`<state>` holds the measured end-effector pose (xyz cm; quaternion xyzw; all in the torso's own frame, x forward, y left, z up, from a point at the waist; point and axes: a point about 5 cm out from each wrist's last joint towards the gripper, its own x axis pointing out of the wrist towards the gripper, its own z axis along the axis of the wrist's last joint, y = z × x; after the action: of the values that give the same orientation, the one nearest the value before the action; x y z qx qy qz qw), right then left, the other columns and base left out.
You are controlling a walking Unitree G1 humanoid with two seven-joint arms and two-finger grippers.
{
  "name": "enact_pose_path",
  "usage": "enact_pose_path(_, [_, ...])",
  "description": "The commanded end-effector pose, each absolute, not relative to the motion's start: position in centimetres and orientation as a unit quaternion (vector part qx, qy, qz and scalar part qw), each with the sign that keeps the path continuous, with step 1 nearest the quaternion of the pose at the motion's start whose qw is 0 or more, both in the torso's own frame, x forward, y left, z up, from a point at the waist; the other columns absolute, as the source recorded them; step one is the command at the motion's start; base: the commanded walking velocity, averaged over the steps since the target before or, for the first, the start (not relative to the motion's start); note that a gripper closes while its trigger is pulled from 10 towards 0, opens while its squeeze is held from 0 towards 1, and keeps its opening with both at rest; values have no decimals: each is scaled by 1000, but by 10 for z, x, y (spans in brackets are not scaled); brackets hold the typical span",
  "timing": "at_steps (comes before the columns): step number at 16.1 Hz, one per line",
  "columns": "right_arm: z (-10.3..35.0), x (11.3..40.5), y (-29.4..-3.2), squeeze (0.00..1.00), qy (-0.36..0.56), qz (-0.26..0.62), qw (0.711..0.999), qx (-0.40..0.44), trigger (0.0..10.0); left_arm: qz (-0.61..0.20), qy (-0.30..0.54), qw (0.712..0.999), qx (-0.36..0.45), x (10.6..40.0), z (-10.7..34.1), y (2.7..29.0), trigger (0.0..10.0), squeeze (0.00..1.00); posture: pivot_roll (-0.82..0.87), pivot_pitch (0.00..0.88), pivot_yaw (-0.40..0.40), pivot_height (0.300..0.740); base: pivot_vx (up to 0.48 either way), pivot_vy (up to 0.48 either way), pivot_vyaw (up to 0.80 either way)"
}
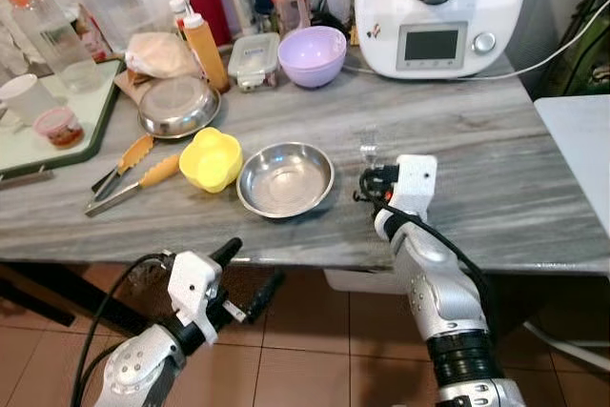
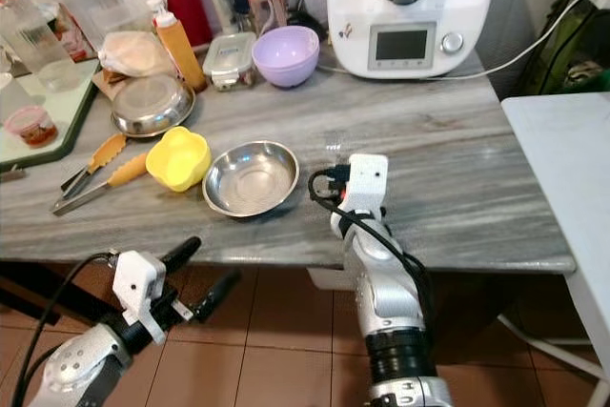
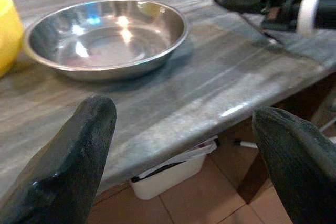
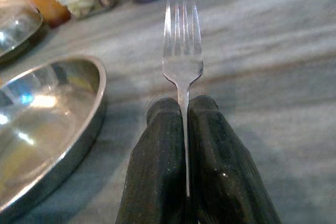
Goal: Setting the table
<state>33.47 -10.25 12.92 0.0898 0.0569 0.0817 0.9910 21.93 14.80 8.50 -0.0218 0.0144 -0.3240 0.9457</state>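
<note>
A grey-veined stone table carries everything, its front edge running just above the tiled floor. At the back edge, towards the right corner, a large white kitchen machine with a small grey display and a round knob is stood; no brand or writing on it can be read. A green-rimmed tray is laid at the left edge, with clear bottles behind it, one capped in orange. Along the back edge a lilac bowl, a lidded clear container, an orange squeeze bottle and a dark red tumbler are grouped; their labels are too small to be read. A steel plate is set in front of the squeeze bottle. Near the front edge, about the middle, a shallow steel bowl is placed, with a yellow cup just beside it on its left and yellow-handled tongs further left. The right gripper is held low over the table just to the right of the steel bowl, its two black fingers pressed together on the handle of a fork, whose tines are pointed towards the lilac bowl; the fork appears close to the tabletop, though contact cannot be told. The left gripper is held just in front of the front edge, over the floor, with its fingers spread wide and nothing between them.
</note>
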Motion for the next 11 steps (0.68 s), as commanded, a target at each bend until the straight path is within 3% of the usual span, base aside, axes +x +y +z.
enact_pose_path(1, [131,337,-93,0,69,93,987,110,10000,-329,12,944,-19,219,82,149,10000,0,-136,115,145,740,0,0,0])
enact_pose_path(11, [114,340,-87,0,105,107,985,81,10000,-316,19,948,-27,222,48,156,10000,0,-142,98,148,740,0,0,0])
